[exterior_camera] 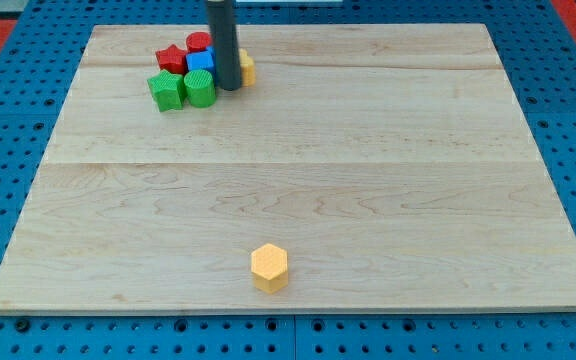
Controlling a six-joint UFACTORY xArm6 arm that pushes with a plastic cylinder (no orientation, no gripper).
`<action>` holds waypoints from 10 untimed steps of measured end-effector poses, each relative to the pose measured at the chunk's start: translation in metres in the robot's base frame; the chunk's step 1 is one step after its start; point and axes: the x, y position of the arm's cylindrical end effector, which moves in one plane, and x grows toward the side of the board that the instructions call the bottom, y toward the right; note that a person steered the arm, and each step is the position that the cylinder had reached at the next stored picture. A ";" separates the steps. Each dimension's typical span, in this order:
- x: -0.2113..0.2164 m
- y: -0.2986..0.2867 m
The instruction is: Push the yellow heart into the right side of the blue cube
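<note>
The blue cube point(200, 61) sits in a cluster at the view's top left of the wooden board point(368, 180). The yellow heart point(246, 68) lies just right of it, partly hidden behind the dark rod. My tip point(228, 86) stands in front of the gap between the blue cube and the yellow heart, touching or nearly touching both. I cannot tell whether the heart touches the cube.
In the cluster, a red star point(171, 57) and a red block point(198, 42) lie left of and above the blue cube, and two green blocks point(166, 90) point(200, 88) lie below it. A yellow hexagon point(269, 267) sits alone near the view's bottom edge.
</note>
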 end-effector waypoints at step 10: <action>-0.032 -0.010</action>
